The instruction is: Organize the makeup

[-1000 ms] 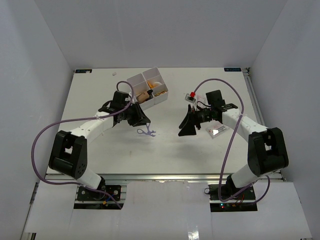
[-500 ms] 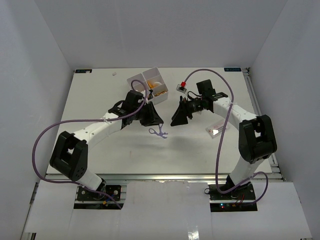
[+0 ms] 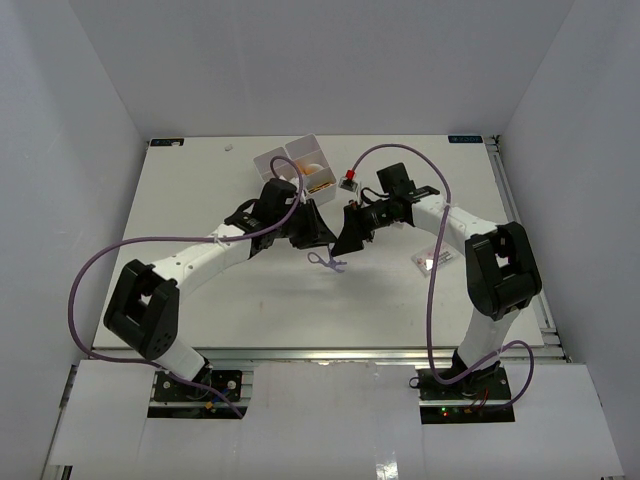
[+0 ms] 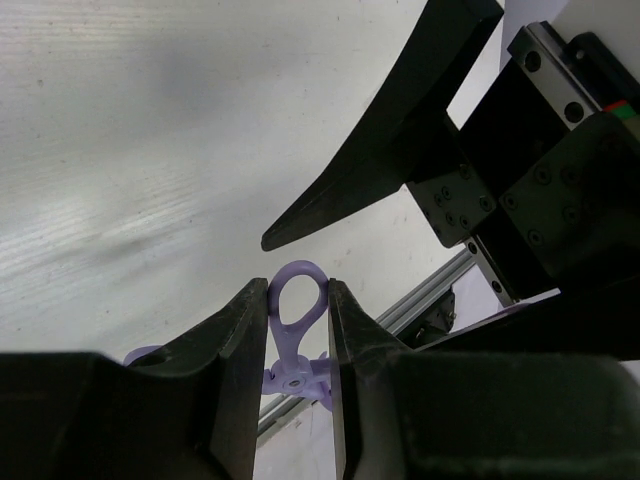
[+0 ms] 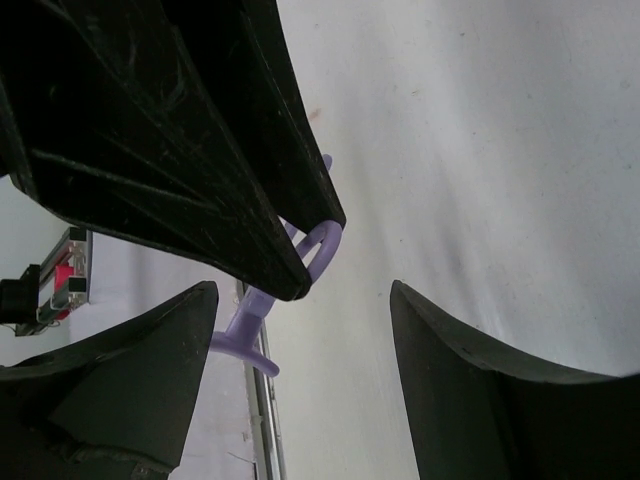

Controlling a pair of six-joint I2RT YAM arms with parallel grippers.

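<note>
The purple loop, a ring handle on a small purple tool, is pinched between my left gripper's fingers. In the top view the tool hangs under the left gripper, just above the table's middle. My right gripper is open and empty, facing the left one from close by; its finger shows in the left wrist view. In the right wrist view the loop and the left gripper's fingers sit between the spread fingers of my right gripper, touching neither.
The white compartment box stands behind the left gripper with orange and beige items in it. The small red-and-black item near it is the camera on my right gripper. A clear pinkish packet lies at the right by the right arm.
</note>
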